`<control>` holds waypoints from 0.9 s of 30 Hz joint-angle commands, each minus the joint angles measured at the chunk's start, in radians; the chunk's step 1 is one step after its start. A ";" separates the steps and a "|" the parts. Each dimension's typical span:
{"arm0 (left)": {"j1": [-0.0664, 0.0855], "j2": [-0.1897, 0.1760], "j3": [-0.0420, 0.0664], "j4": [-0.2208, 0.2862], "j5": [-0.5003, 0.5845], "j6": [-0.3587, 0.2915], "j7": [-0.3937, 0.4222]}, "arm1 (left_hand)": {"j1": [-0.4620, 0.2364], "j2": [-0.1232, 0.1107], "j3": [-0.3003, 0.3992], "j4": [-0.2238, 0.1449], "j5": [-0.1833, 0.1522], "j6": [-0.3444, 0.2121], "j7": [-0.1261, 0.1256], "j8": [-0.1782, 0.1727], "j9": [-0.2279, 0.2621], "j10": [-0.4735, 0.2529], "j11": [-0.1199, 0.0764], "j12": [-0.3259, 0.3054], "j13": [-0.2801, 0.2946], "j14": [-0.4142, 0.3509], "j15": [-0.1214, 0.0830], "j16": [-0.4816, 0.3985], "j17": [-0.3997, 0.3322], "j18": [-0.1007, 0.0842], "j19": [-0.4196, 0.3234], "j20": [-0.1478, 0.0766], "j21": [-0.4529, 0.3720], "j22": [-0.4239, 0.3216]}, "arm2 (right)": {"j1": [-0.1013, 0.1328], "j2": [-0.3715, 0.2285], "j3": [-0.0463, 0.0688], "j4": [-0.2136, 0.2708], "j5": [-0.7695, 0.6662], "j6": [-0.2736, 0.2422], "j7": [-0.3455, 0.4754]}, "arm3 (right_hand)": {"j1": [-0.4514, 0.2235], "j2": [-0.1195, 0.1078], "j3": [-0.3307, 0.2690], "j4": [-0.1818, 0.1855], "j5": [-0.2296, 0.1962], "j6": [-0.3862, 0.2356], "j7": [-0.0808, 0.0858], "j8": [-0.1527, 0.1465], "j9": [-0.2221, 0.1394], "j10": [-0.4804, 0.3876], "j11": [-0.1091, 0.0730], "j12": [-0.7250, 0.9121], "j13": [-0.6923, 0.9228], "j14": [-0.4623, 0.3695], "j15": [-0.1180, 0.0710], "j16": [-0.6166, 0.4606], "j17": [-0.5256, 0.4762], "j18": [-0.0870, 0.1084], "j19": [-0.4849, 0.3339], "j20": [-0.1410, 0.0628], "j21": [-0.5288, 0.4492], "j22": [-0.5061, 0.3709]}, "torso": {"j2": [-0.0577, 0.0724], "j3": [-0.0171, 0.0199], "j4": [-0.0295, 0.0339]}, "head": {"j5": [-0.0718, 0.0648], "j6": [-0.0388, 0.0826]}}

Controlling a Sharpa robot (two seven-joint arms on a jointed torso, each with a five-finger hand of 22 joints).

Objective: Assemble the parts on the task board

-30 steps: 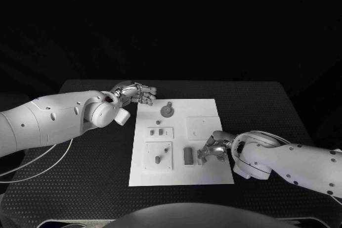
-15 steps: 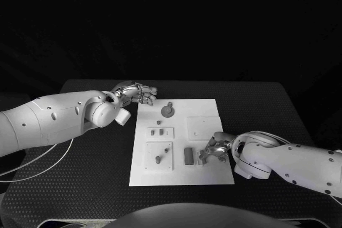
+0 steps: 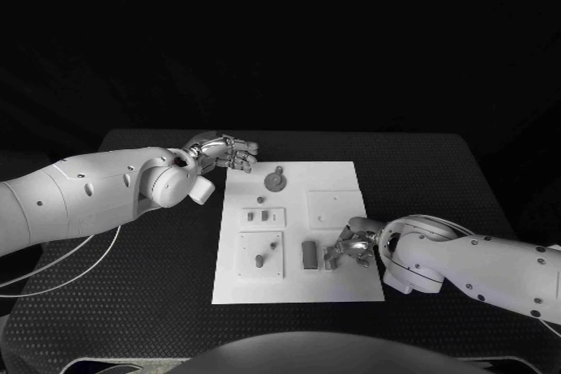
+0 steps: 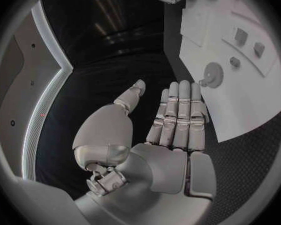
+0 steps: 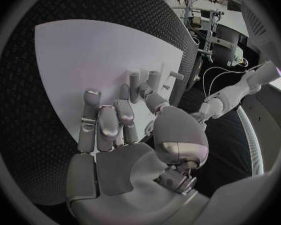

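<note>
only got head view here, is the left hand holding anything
observer: no, the left wrist view shows the left hand with straight fingers and an empty palm
operator: what's it pointed at
observer: the task board; the round toothed part lies just past its fingertips
operator: right hand got a part yet
observer: can't tell. in the right wrist view the right hand bends its thumb and a finger toward each other next to the upright grey pieces, but any contact is hidden
</note>
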 commanded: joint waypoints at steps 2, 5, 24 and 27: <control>0.001 0.002 0.001 0.002 -0.002 0.010 0.004 | 0.004 0.003 0.006 0.002 0.004 -0.004 0.000 -0.002 -0.001 0.000 0.007 -0.004 -0.001 -0.003 0.007 -0.006 0.001 -0.004 -0.007 0.003 -0.001 -0.002 | -0.002 0.002 -0.001 0.004 0.021 0.004 0.034 | -0.005 0.015 0.003 -0.004 0.004 0.008 0.001 -0.005 -0.001 -0.001 0.000 -0.003 -0.001 -0.003 -0.002 0.002 -0.001 0.020 0.001 0.000 -0.002 0.008 | 0.000 -0.0001 0.0003 | 0.001 -0.001; 0.001 0.002 0.001 0.002 -0.002 0.010 0.003 | 0.004 0.003 0.006 0.002 0.004 -0.004 0.000 -0.002 -0.001 0.000 0.007 -0.005 -0.001 -0.003 0.007 -0.006 0.001 -0.004 -0.007 0.003 -0.001 -0.002 | -0.002 0.001 -0.001 0.005 0.029 -0.001 0.038 | -0.003 0.024 0.007 -0.004 0.004 0.008 0.001 -0.005 -0.002 -0.001 -0.001 -0.003 -0.001 -0.003 -0.002 0.002 -0.002 0.020 0.001 -0.001 -0.002 0.008 | 0.000 -0.0001 0.0004 | 0.001 -0.001; 0.001 0.002 0.001 0.001 -0.003 0.014 0.001 | 0.003 0.002 0.006 0.002 0.004 -0.005 0.000 -0.002 -0.001 0.000 0.008 -0.005 -0.001 -0.003 0.007 -0.007 0.001 -0.005 -0.008 0.003 -0.001 -0.002 | -0.002 0.006 -0.001 -0.005 0.058 0.046 0.018 | -0.013 0.028 0.007 -0.006 0.004 0.008 0.001 -0.005 -0.004 0.001 0.000 0.001 0.003 -0.005 -0.002 0.003 -0.004 0.019 -0.001 0.000 -0.002 0.009 | 0.000 -0.0003 -0.0002 | 0.003 0.000; 0.001 0.002 0.001 0.000 -0.003 0.013 0.001 | 0.003 0.002 0.006 0.002 0.004 -0.005 0.000 -0.002 -0.001 0.000 0.008 -0.006 -0.001 -0.003 0.007 -0.007 0.001 -0.004 -0.008 0.003 -0.001 -0.002 | -0.002 0.008 -0.001 -0.005 0.058 0.050 0.018 | -0.017 0.020 0.004 -0.006 0.004 0.006 0.002 -0.006 -0.005 -0.004 0.000 -0.003 0.000 -0.008 -0.002 0.002 -0.009 0.019 -0.002 0.000 -0.002 0.009 | 0.000 0.0001 -0.0002 | 0.004 -0.001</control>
